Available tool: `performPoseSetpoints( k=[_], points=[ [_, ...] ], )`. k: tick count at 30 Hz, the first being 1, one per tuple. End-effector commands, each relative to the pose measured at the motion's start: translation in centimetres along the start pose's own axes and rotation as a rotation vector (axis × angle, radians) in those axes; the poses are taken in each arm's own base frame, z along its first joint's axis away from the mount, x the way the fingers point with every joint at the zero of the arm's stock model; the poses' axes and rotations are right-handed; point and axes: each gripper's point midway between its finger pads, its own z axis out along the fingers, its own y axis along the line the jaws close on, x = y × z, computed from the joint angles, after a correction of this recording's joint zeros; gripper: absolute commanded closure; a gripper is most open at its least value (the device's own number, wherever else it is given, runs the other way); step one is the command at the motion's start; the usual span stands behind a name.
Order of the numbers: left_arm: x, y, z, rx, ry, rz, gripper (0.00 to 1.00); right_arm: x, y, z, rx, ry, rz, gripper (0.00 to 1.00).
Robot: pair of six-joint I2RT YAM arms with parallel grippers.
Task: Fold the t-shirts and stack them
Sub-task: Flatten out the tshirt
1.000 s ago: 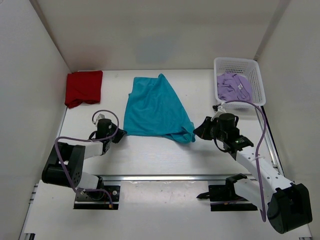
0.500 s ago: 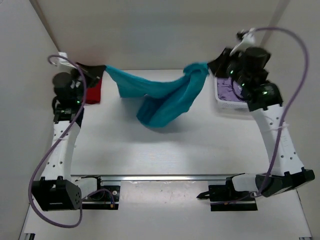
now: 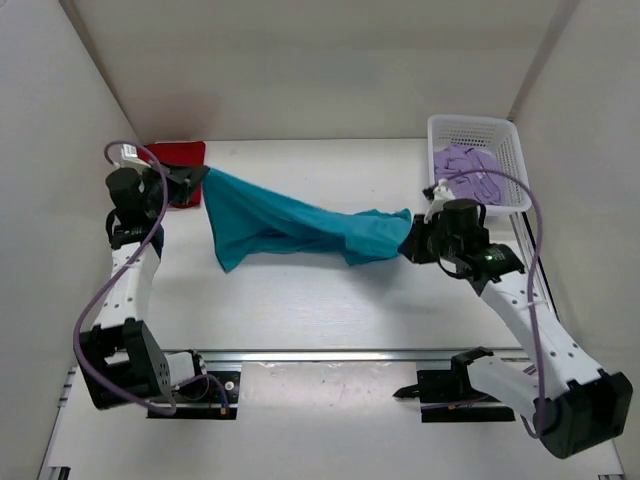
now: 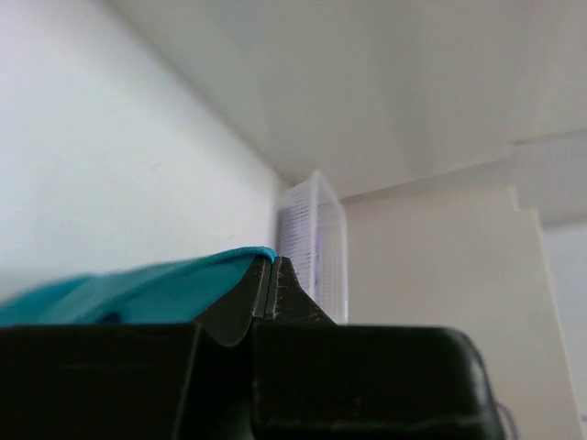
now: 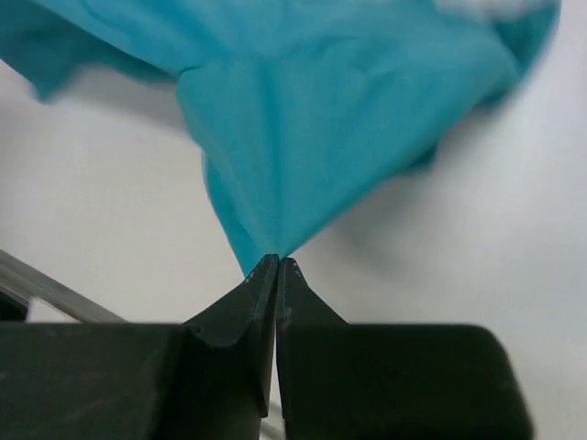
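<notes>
Teal shirt is strung as a twisted band across the middle of the table, from about 10 o'clock to about 3 o'clock in the top view. One end is pinched by the left gripper, the other by the right gripper.

Left wrist view: jaws are seen pressed together at the left gripper, with an edge of the teal shirt caught between them. The basket is seen beyond the tips.

Right wrist view: the right gripper is closed tight on a gathered point of the teal shirt, and the cloth fans out from the tips.

Versus half a second ago: the right gripper has been brought down from about 1 o'clock beside the basket to 3 o'clock and set lower. The deep sag in the middle has been pulled out. The left end has been kept at 10 o'clock. A second ago the shirt was lying flat at centre, with both grippers at its near corners.

A wider flap hangs near the left end, toward 8 o'clock. Contact with the table cannot be told.

The red shirt lies folded at 10 o'clock, partly covered by the left gripper. The lavender shirt lies bunched in the basket at 2 o'clock. Neither has been moved.
</notes>
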Motion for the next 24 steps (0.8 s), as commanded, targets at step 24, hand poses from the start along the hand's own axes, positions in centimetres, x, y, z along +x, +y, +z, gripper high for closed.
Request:
performPoseSetpoints(
  k=[24],
  points=[
    [-9.7, -17.8, -1.5, 0.339, -0.181, 0.14, 1.0, -34.2, 9.1, -15.6, -0.05, -0.759, -0.229, 1.0]
  ],
)
